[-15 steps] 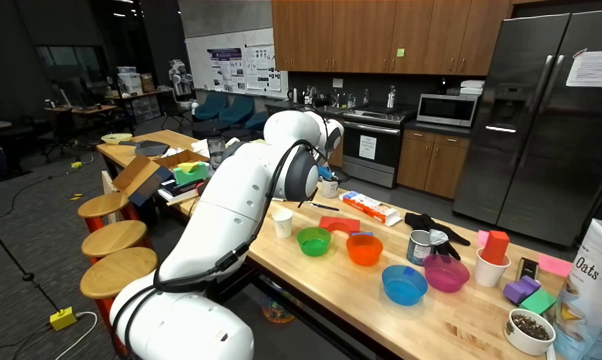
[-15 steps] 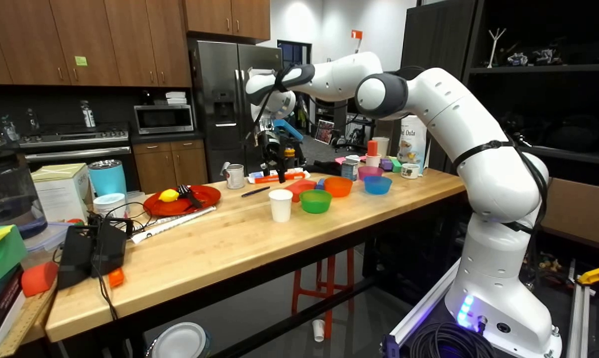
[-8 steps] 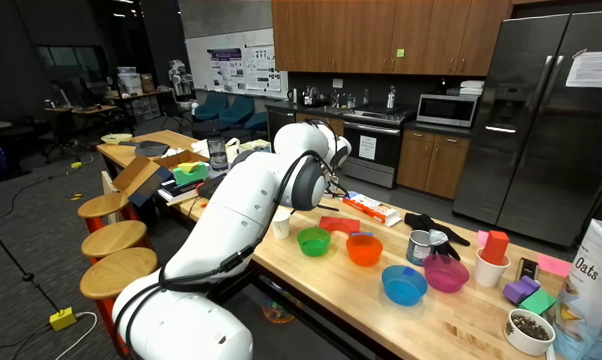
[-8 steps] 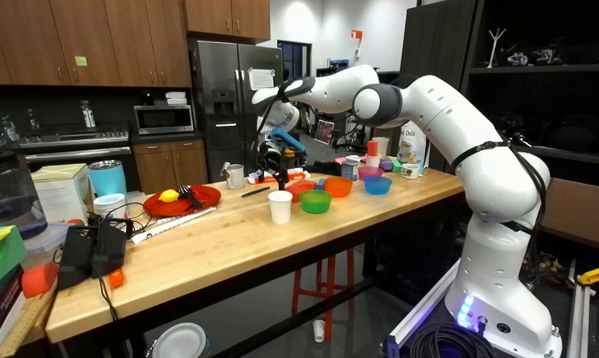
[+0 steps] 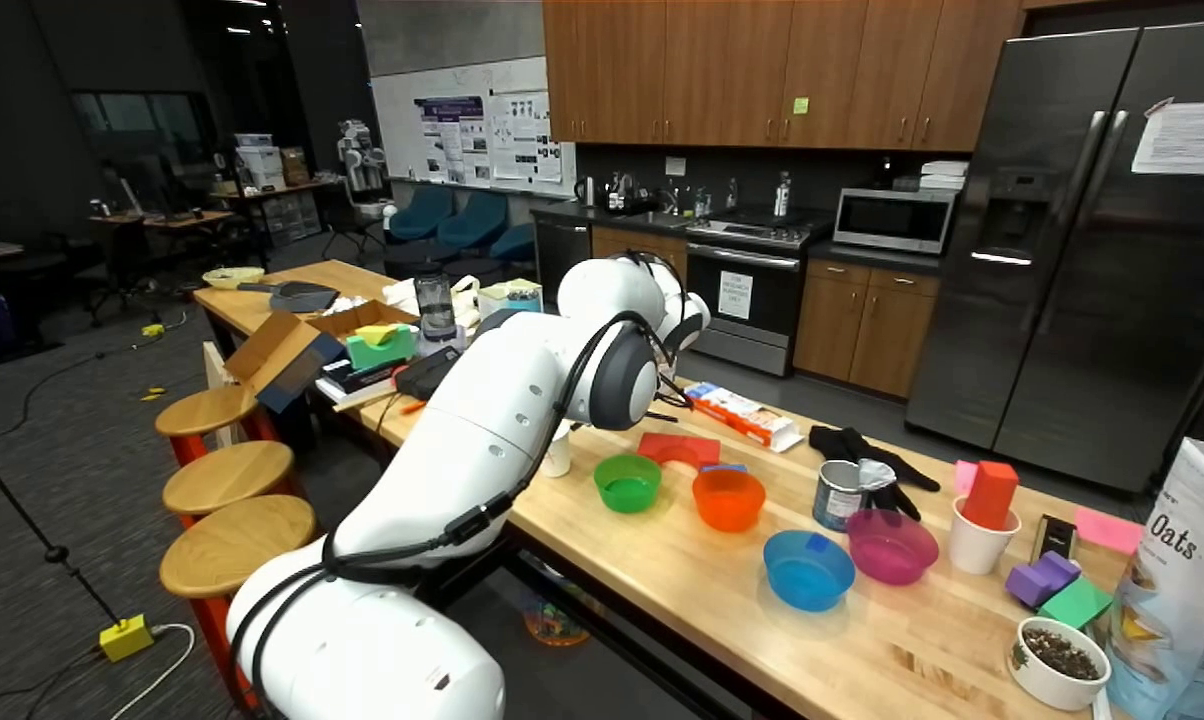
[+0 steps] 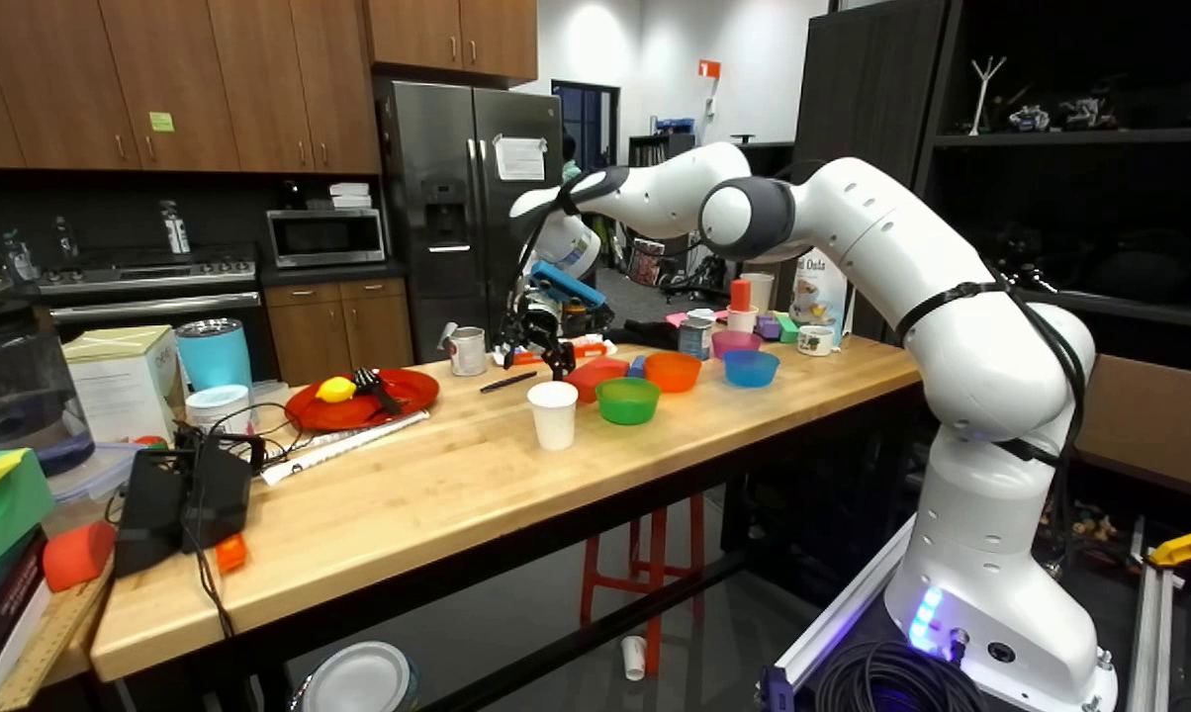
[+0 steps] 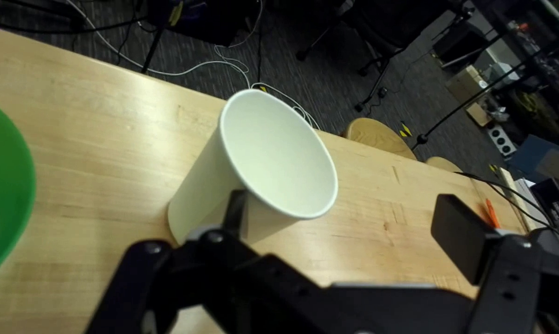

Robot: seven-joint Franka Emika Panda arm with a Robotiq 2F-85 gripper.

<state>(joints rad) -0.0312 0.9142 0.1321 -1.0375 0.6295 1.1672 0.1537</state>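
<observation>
A white paper cup (image 7: 279,157) stands on the wooden table (image 7: 98,153), its mouth facing the wrist camera. My gripper (image 7: 347,218) is open, with bare tabletop between its fingers. In the wrist view the left finger (image 7: 235,211) overlaps the cup's outer wall and seems to touch it; the right finger (image 7: 460,232) is well apart. In an exterior view the cup (image 6: 554,417) is just in front of the low, tilted gripper (image 6: 539,358). The arm partly covers the cup (image 5: 556,457) and hides the gripper in an exterior view. A green bowl (image 6: 628,400) sits beside the cup.
Near the gripper lie a red arch block (image 5: 680,448), a pen (image 6: 507,383) and an orange bowl (image 5: 729,499). Blue (image 5: 809,570) and pink (image 5: 893,546) bowls stand farther along. A red plate (image 6: 412,388) holds a lemon. The table edge (image 7: 186,90) runs behind the cup.
The arm has come down and its wrist has tilted, bringing the gripper to the cup. The cup has shifted slightly, toward the table's near edge in an exterior view. The jaws stay open.
</observation>
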